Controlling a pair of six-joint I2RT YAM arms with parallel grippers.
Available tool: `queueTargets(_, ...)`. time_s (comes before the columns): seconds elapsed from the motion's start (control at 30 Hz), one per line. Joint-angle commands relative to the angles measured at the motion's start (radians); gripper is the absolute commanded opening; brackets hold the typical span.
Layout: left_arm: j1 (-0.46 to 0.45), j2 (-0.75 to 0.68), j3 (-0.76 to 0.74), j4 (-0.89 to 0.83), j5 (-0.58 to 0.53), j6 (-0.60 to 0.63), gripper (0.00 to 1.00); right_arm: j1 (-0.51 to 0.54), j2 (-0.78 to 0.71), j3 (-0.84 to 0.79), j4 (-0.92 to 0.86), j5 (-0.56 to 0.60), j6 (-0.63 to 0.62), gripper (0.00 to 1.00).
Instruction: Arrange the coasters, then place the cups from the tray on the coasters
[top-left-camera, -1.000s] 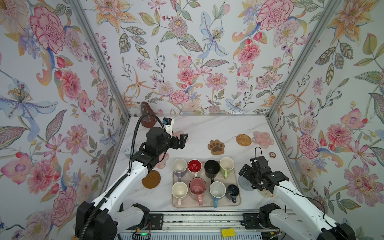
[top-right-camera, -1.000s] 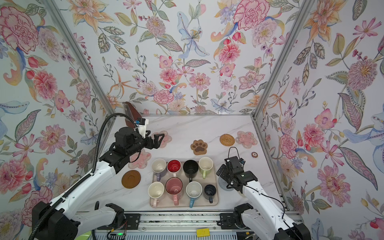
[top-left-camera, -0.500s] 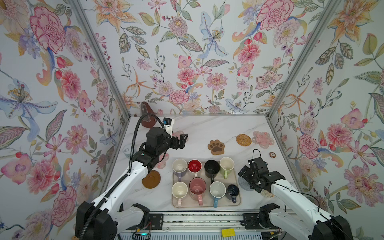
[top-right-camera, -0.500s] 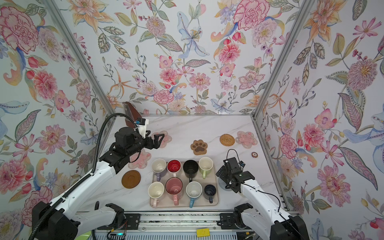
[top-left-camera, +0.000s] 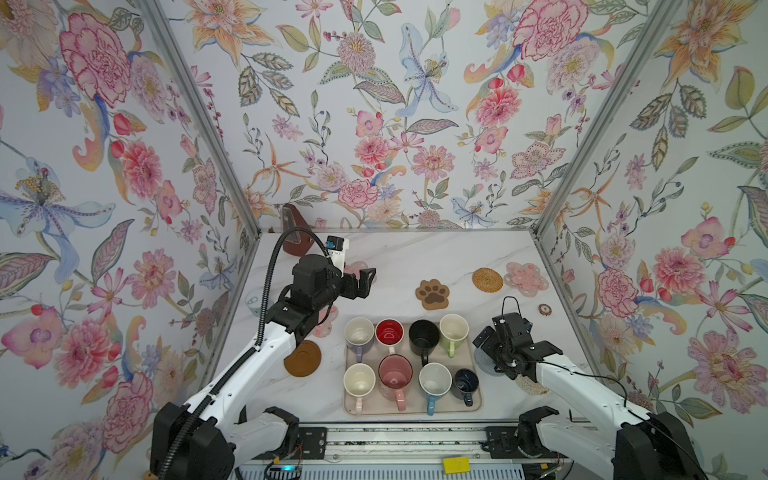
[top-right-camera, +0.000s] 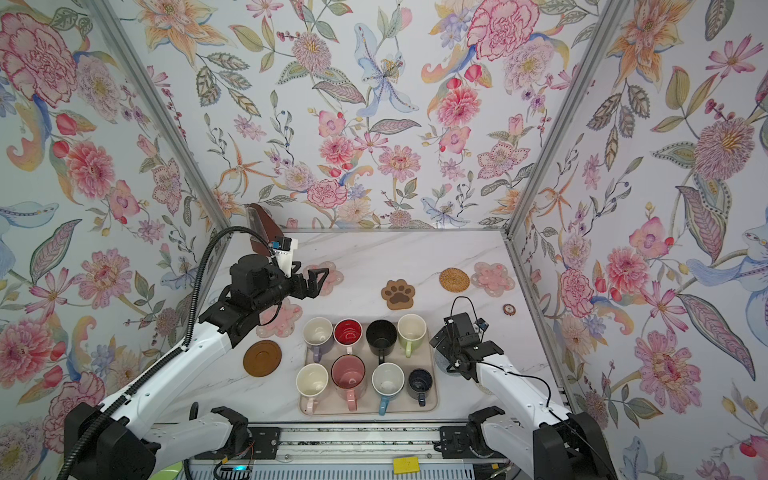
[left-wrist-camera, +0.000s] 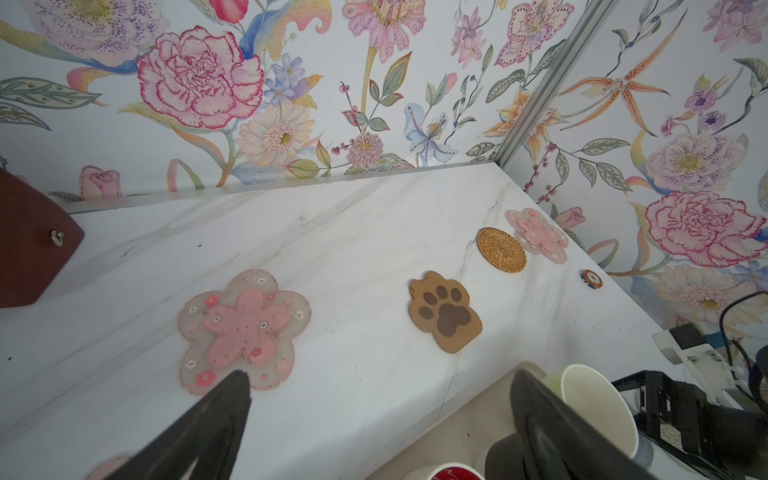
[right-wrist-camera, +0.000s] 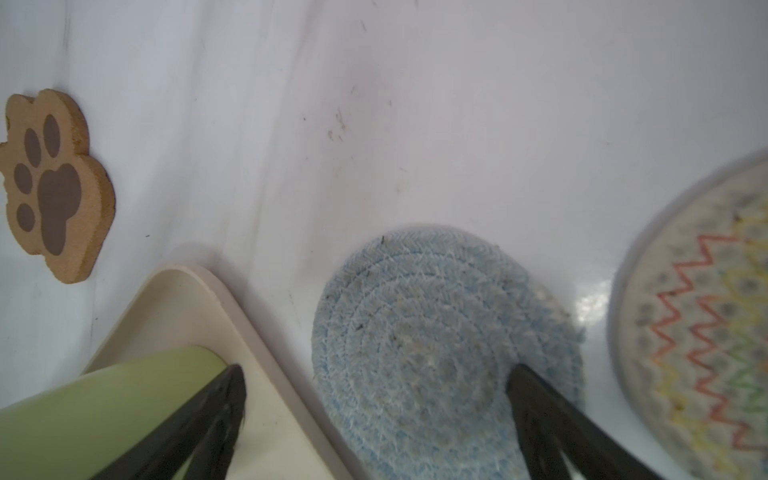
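Coasters (top-left-camera: 433, 294) lie loose around tray (top-left-camera: 411, 410) in both top views; all eight cups (top-left-camera: 424, 337) on it, lower center. Left gripper (top-left-camera: 367, 282), jaws apart, empty, hovers left of center over pink flower coaster (top-right-camera: 334, 276). Left wrist: one fingertip (left-wrist-camera: 228, 399) overlaps that flower's edge; paw coaster (left-wrist-camera: 444, 311) well apart. Right wrist: right gripper (right-wrist-camera: 374, 370) spread wide, empty, straddling grey woven coaster (right-wrist-camera: 415, 332) and tray corner; light green cup (right-wrist-camera: 104, 395) crowds one finger; cream woven coaster (right-wrist-camera: 702, 332) beside.

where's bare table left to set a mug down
Bare marble: the back strip behind the brown paw-print coaster, and between it and the translucent pink flower coaster. Crowded: the beige tray packed with mugs, and the blue-grey woven round coaster beside it.
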Motion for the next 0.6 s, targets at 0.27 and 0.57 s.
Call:
queueTargets(0.27, -0.011, 0.000, -0.005, 0.000, -0.002, 0.016, 0.99, -0.046, 0.171, 0.054, 0.119, 0.050, -0.060, 0.99)
queueTargets(0.57, -0.009, -0.006, 0.001, -0.004, -0.012, 0.016, 0.99, -0.066, 0.364, 0.169, 0.211, 0.038, -0.129, 0.99)
